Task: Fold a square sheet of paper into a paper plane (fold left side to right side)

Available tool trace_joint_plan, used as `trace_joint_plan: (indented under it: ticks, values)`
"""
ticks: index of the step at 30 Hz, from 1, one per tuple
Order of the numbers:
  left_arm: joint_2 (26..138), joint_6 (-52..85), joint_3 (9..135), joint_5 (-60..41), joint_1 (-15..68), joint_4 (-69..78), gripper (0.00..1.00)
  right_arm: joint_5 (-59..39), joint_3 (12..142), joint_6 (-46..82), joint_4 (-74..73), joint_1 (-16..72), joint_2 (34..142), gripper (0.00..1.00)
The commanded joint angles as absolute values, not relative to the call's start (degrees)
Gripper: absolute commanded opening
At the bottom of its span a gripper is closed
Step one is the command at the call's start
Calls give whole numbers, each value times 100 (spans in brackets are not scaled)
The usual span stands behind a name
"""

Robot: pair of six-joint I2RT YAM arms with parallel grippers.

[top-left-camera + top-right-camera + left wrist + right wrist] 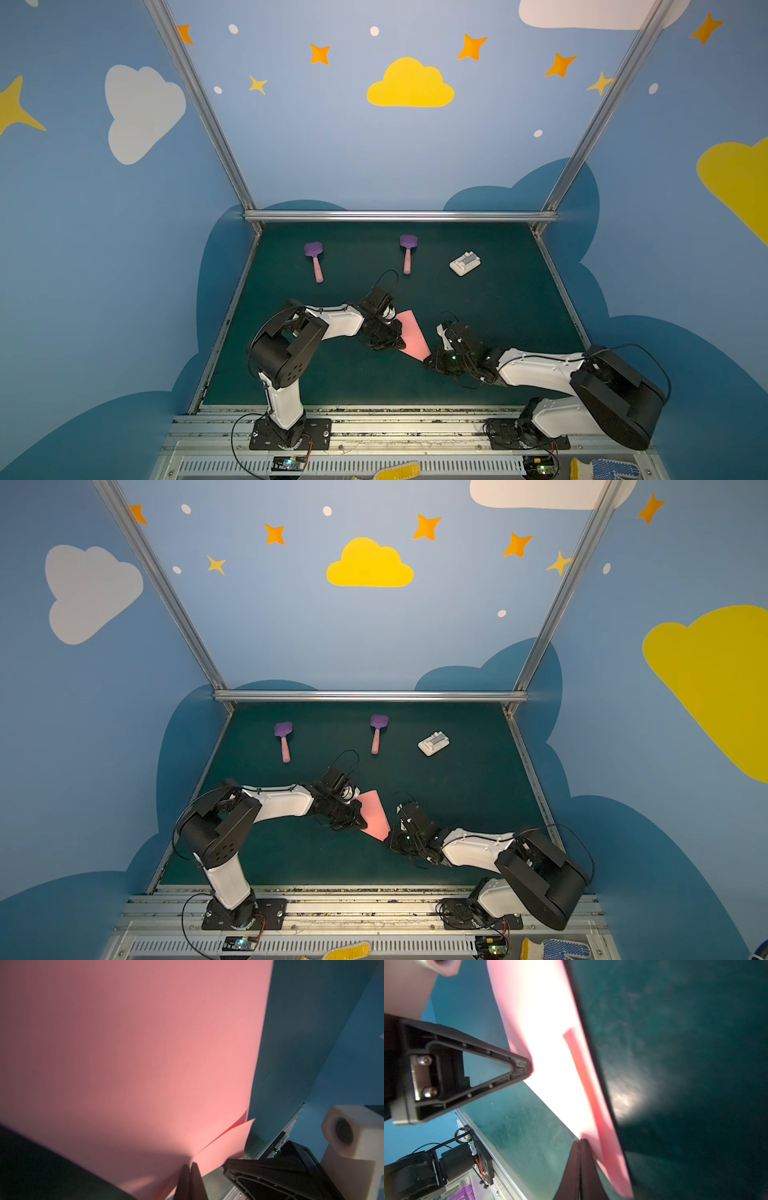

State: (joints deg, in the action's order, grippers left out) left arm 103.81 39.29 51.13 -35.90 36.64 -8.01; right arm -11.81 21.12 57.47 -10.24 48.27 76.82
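Pressed-together black fingertips of the left gripper point(190, 1164) sit closest to the lens in the left wrist view, and they pinch the square sheet of paper point(135, 1053) at a place where two pink layers open a little from each other. The sheet is already narrower than a square. In both top views it lies around the middle of the desk point(498, 332), somewhat closer to the front edge than to the back edge. Its long axis runs from back to front and leans a little toward the front right corner.

The sheet lies directly to the right of the left gripper, which holds it on the left long side. The right gripper point(580, 1142) also has its jaws pressed together and, as far as I can see, it pinches the front end of the sheet. So the paper sits between the two grippers and both touch it.

I think the fold must go across the long axis, from the left side over to the right. The left arm serves as anchor, and the right arm is the one that moves.

Farther away, near the back edge, lie a purple spatula point(314, 259), a second spatula point(407, 251) and a white block point(465, 263), well apart from the paper.
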Motion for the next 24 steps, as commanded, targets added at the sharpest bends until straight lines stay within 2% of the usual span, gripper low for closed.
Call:
trace_joint_plan:
  ticks: [1,8,15,18,24]
  values:
    - [10767,3893,4869,-3100,3762,-1109,4,-761,1646,5917,-230,4706,7378,0]
    - [10747,3906,4875,-3098,3754,-1099,4,-601,1098,6020,479,4513,6127,0]
    - [10749,3929,4870,-3112,3757,-1064,4,-569,1462,5838,1229,4336,5049,0]
    - [10768,3933,4884,-3125,3768,-1050,4,-759,1816,5681,1147,4331,5246,0]
    - [10792,3933,4905,-3129,3771,-1047,4,-1490,2622,5287,446,4344,6591,0]
